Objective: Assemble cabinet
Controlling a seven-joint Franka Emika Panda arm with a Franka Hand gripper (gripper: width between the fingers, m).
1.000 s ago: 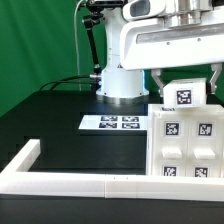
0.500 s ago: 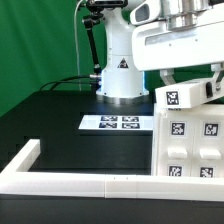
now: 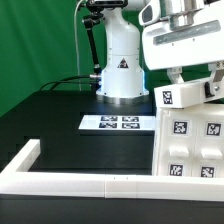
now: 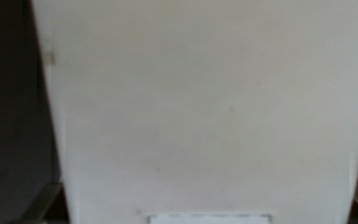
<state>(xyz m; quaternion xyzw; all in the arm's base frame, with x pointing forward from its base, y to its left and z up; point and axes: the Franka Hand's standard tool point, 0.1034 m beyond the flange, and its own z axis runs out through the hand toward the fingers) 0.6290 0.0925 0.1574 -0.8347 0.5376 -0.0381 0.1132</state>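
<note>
Observed white two-finger gripper (image 3: 194, 77) clamped on small tilted white marker-tagged block (image 3: 186, 94); held at top of large white plastic cabinet (image 3: 190, 145), presumably to align before seating.

1. The arm (image 3: 108, 25) rises from its white base (image 3: 120, 75) at the rear of the scene and reaches over toward the exterior view's right.
2. The wrist (image 3: 185, 12) sits high in that view's upper right corner, pointing down.
3. The gripper (image 3: 196, 78) hangs below the wrist, its white body slightly tilted.
4. Two light grey fingers (image 3: 217, 72) point downward and stand apart.
5. The fingers are clamped on the small white block.
</note>
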